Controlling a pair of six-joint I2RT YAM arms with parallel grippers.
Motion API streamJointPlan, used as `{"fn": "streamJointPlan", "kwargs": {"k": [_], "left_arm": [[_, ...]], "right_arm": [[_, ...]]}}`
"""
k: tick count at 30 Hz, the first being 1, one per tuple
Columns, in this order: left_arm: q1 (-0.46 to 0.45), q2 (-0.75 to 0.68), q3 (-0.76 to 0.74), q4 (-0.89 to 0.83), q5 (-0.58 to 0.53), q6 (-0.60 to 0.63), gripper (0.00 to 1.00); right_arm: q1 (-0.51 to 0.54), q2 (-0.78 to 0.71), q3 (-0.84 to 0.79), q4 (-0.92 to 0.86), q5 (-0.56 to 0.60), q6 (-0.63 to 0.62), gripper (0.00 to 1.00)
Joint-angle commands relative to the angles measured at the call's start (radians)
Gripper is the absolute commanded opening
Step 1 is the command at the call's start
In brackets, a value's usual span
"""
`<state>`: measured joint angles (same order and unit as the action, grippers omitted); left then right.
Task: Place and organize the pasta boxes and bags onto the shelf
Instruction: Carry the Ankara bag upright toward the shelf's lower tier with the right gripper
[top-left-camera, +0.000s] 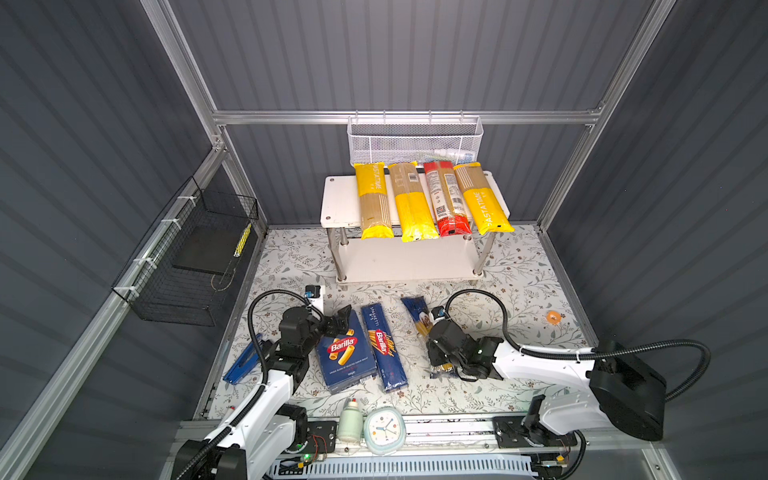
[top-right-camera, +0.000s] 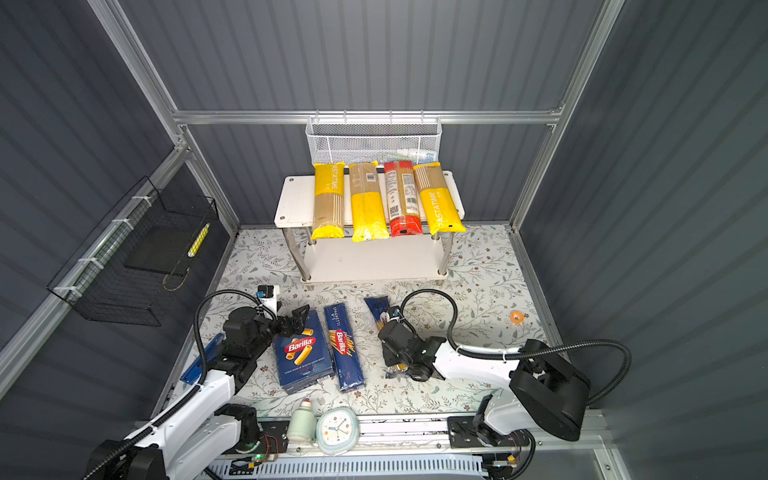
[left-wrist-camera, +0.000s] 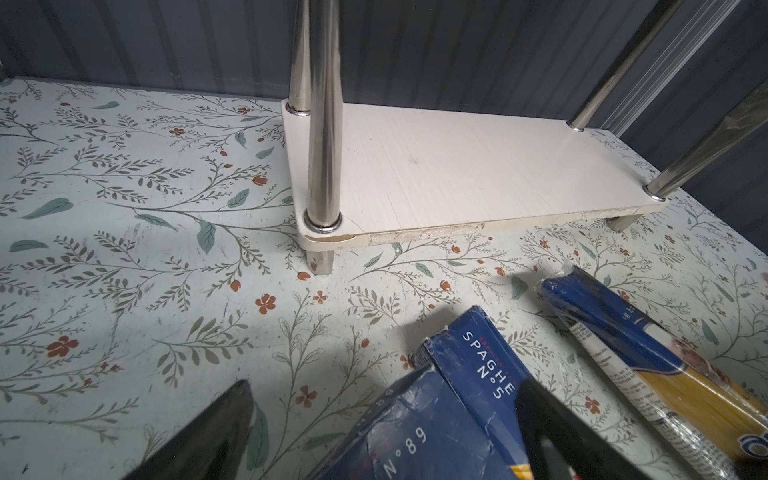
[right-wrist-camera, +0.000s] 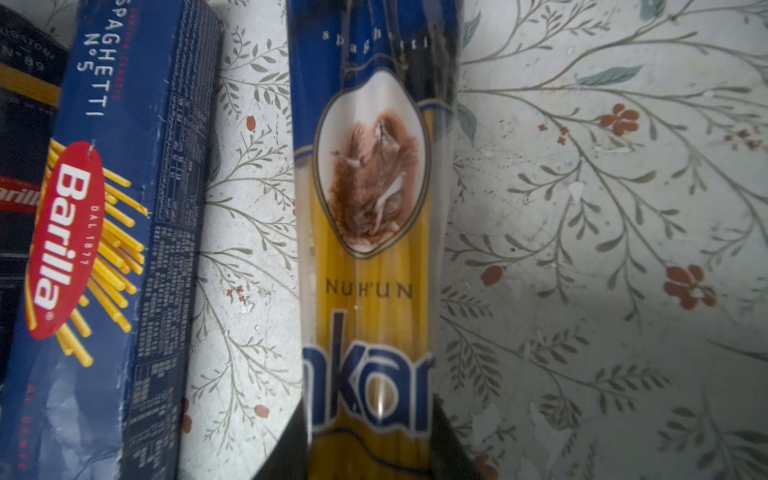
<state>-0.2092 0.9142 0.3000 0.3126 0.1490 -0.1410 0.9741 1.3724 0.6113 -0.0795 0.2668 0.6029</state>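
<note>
**Fig.** Right gripper (right-wrist-camera: 368, 413) pinches the blue-and-clear spaghetti bag (right-wrist-camera: 370, 249), which lies on the floral table (top-left-camera: 519, 270) nearer than the shelf (top-left-camera: 336, 199) and right of the narrow Barilla box (top-left-camera: 384, 349). Left gripper (left-wrist-camera: 384, 386) stands wide at the wide box (top-left-camera: 345, 357). Risks: a grip off-centre on the slick, slim bag may let it sag, slip or snap strands, and a drooping end may catch the shelf edge.

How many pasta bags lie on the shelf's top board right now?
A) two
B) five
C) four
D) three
C: four bags lie side by side across the top board of the shelf: the left yellow bag, the middle yellow bag, the red bag and the right yellow bag. The blue bag is not on the shelf.
</note>
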Motion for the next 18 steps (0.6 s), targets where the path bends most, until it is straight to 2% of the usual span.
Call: {"fn": "streamJointPlan", "kwargs": {"k": [1,11,18], "left_arm": [[-0.006,-0.005,0.021,-0.006,0.002,0.021,0.99],[-0.006,-0.018,0.012,0.008,0.038,0.032,0.99],[-0.006,0.003,-0.005,0.093,0.158,-0.015,0.99]], "right_arm": [[0.000,-0.051,0.007,0.061,0.053,0.015,0.06],[-0.010,-0.170,-0.018,-0.007,0.082,0.025,0.04],[-0.035,-0.292,-0.023,-0.082,0.105,0.020,0.01]]}}
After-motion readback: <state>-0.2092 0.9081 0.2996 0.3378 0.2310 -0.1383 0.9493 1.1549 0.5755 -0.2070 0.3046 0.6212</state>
